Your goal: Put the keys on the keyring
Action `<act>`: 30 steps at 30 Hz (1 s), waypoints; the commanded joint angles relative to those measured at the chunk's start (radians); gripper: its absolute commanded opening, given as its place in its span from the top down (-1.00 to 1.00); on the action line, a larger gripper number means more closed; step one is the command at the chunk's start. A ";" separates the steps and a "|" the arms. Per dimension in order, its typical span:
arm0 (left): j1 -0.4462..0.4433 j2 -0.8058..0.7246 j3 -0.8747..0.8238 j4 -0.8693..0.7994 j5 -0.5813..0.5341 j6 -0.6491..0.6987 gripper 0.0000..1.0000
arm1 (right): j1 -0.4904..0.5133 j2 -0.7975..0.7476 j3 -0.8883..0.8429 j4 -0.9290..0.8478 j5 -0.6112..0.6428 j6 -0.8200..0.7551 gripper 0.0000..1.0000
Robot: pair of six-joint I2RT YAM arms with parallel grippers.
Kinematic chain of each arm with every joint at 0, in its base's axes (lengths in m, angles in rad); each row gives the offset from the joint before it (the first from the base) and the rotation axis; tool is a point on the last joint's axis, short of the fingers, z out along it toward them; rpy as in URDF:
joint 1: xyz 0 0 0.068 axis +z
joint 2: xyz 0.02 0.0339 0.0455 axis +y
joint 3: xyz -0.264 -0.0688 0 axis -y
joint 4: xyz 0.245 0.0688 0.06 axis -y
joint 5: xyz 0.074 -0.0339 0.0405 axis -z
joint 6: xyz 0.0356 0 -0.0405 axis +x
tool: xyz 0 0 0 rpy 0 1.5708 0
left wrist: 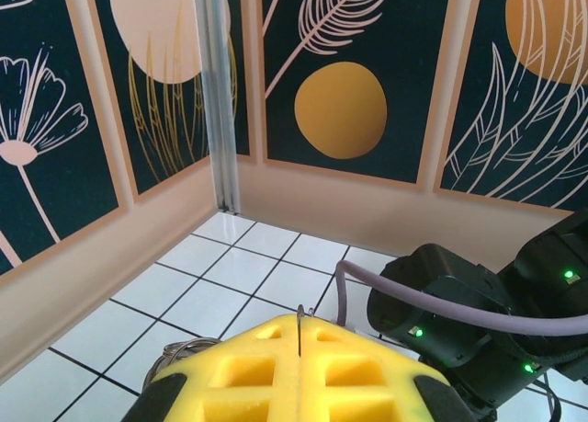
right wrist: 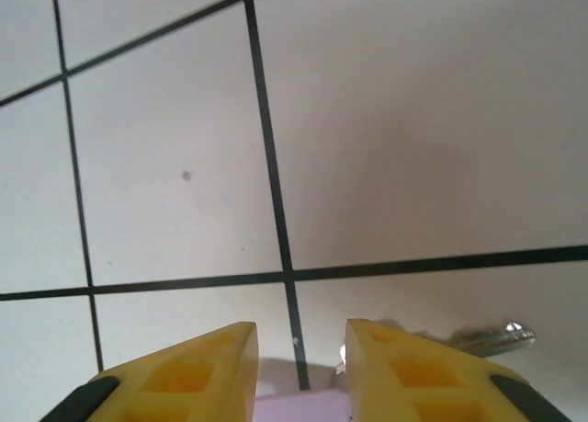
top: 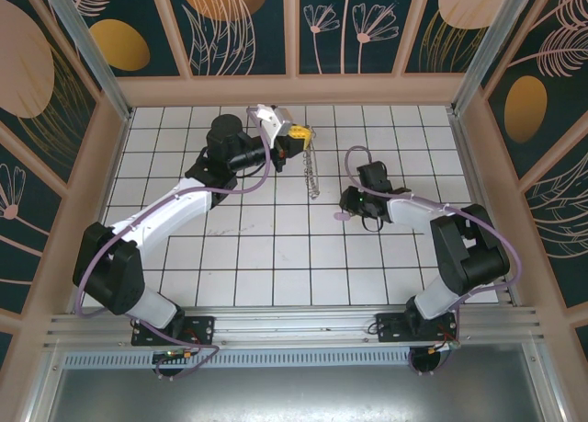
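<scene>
- Left end effector [top: 302, 133]: yellow fingers pressed flat together, pinching the keyring. It is held above the far middle of the counter [top: 276, 256].
- Keyring [top: 313, 169]: its silvery chain-like links hang in a short line from the left end effector down to the tiles. In the left wrist view a thin dark edge rises from the seam between the fingers [left wrist: 276, 376]. Wire loops show just left of them, probably part of the same ring.
- Right end effector [top: 344, 211]: low over the counter, right of centre and near the hanging links but apart from them. Its fingers stand a narrow gap apart, open at the head of the key.
- Key [right wrist: 303, 408]: the pale lilac head sits between the right end effector's yellow fingers. The short metal shaft sticks out to one side, lying close over a white tile beside a dark grout line.
- Counter: white square tiles with dark joints.
- Wall panels [top: 234, 27]: dark with gold discs and pale leaf drawings, enclosing the counter on three sides.
</scene>
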 commanded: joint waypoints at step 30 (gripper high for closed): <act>-0.007 -0.085 -0.072 0.150 -0.029 0.005 1.00 | 0.071 0.209 0.213 -0.350 0.096 0.190 0.02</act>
